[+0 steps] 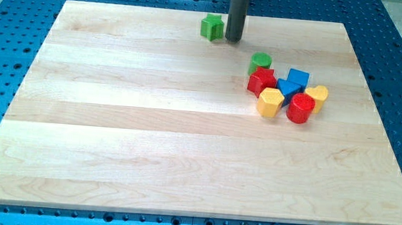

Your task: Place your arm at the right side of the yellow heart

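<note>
The yellow heart (319, 96) lies at the right end of a tight cluster of blocks on the wooden board's right half. My tip (233, 39) is near the view's top, well up and to the left of the heart. It stands just right of a green star block (211, 27), close to it or touching.
The cluster also holds a green cylinder (261, 62), a red star (262, 81), a blue cube (298, 79), a blue triangle (287, 89), a yellow hexagon (270, 102) and a red cylinder (301, 108). The wooden board (148, 144) rests on a blue perforated table (22, 12).
</note>
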`<state>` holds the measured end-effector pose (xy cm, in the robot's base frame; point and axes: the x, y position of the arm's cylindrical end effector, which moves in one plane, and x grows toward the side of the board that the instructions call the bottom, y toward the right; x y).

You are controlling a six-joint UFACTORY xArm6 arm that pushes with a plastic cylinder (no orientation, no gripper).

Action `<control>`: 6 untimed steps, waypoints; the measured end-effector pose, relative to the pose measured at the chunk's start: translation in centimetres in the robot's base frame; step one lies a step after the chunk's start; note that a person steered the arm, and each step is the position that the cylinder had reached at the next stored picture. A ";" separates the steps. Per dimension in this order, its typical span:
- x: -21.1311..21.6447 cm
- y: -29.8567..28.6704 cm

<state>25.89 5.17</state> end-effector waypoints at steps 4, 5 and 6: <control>4.4 19.6; 10.4 26.9; 15.9 25.8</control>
